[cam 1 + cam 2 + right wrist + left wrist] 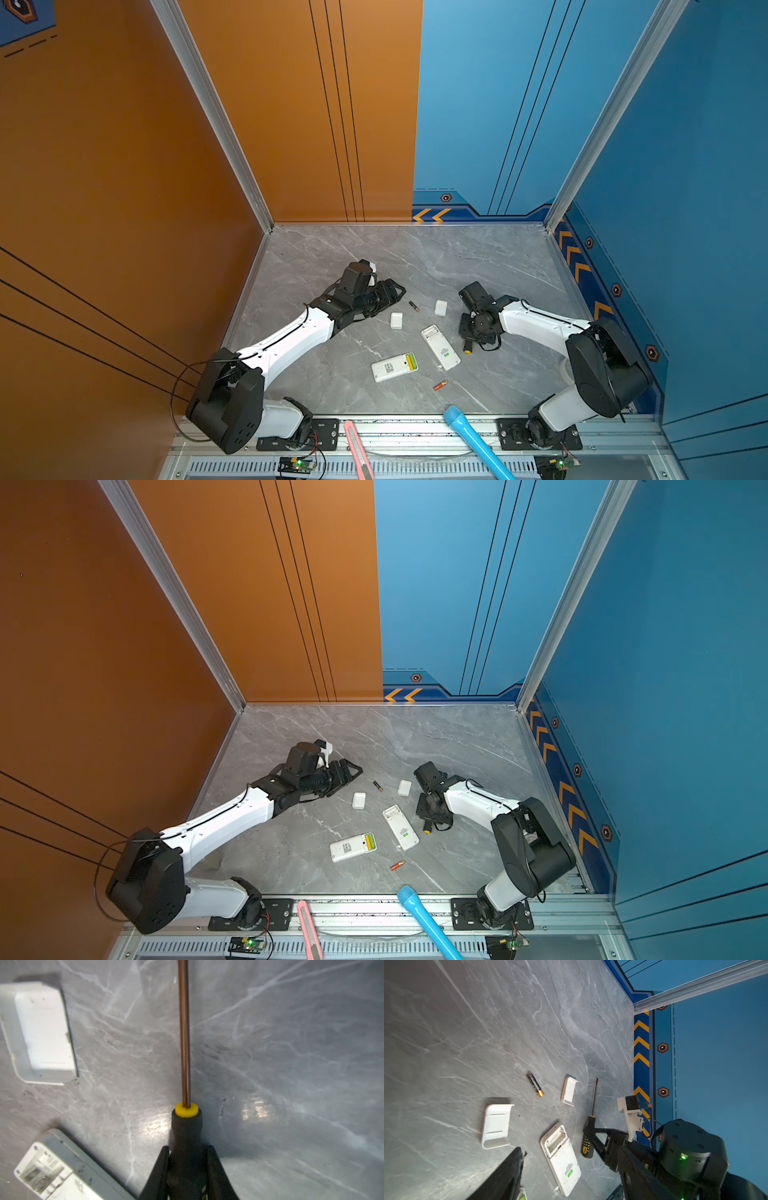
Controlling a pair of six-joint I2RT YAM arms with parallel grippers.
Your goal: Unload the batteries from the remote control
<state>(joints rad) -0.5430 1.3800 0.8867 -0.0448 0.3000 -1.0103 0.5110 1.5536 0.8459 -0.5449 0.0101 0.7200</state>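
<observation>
Two batteries (411, 361), yellow and green, sit in the open remote (388, 368) on the tabletop (332, 257). Loose nearby lie a black battery (413, 306) and a red-orange battery (440, 385). An emptied second remote (440, 347) and two white covers (396, 320) (440, 307) lie between. The right claw (188, 1148) clenches a screwdriver (186, 1124); the left claw (395, 291) hangs spread, empty.

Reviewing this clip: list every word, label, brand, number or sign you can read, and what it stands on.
No text is legible.
Empty remote: green label, print too small.
Second remote: printed label, too small.
Black battery: lettering blurred.
Blue wall: orange chevrons and hexagon badges, no words.
</observation>
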